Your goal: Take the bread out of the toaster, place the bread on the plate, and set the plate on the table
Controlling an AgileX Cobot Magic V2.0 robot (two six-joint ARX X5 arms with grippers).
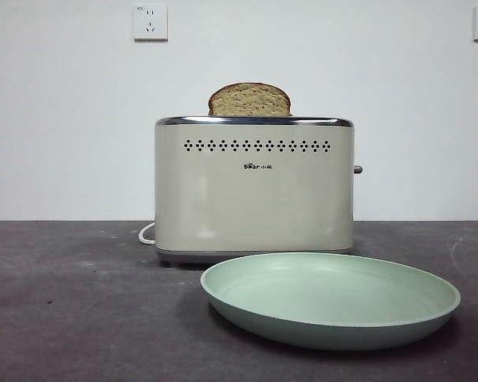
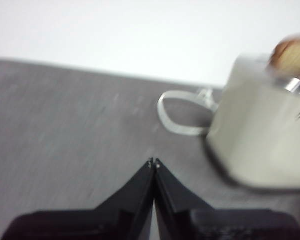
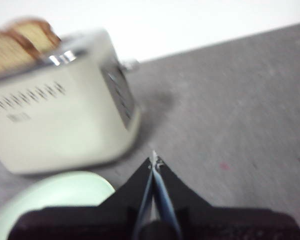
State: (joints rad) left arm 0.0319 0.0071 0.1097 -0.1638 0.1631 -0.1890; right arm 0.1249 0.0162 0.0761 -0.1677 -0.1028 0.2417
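1. The left gripper (image 2: 154, 162) of two black jaws has its tips pressed together, with nothing between them. It hangs over the bare dark grey matte table (image 2: 75, 130), well apart from anything else.

2. The right gripper (image 3: 154, 160) is likewise closed to a point and grips nothing. It is above the table (image 3: 240, 115), off the lever end of the toaster and near the rim of the plate.

3. Neither arm shows in the front view.

4. Just beyond the left gripper's tips, a flat white power cord (image 2: 177, 112) lies in a loop on the table and runs to the end of the boxy cream toaster with a chrome top rim (image 2: 260, 130). This view is blurred.

5. In the front view the toaster (image 1: 255, 191) stands upright on the table (image 1: 80, 302), its row of small dot holes and dark logo facing the camera and its side lever (image 1: 357, 169) sticking out at the right end.

6. The flat slice of speckled tan bread with a dark brown crust (image 1: 249, 100) sits in the toaster's slot, only its domed top showing above the chrome rim.

7. The right wrist view, blurred, shows the bread (image 3: 35, 32) poking out of the toaster (image 3: 55, 115), with what looks like a second slice (image 3: 5, 50) beside it.

8. The round shallow pale mint-green plate (image 1: 255, 282) rests on the table in front of the toaster, near the camera, with nothing on it.

9. Two white wall sockets (image 1: 150, 21) are on the white wall behind.
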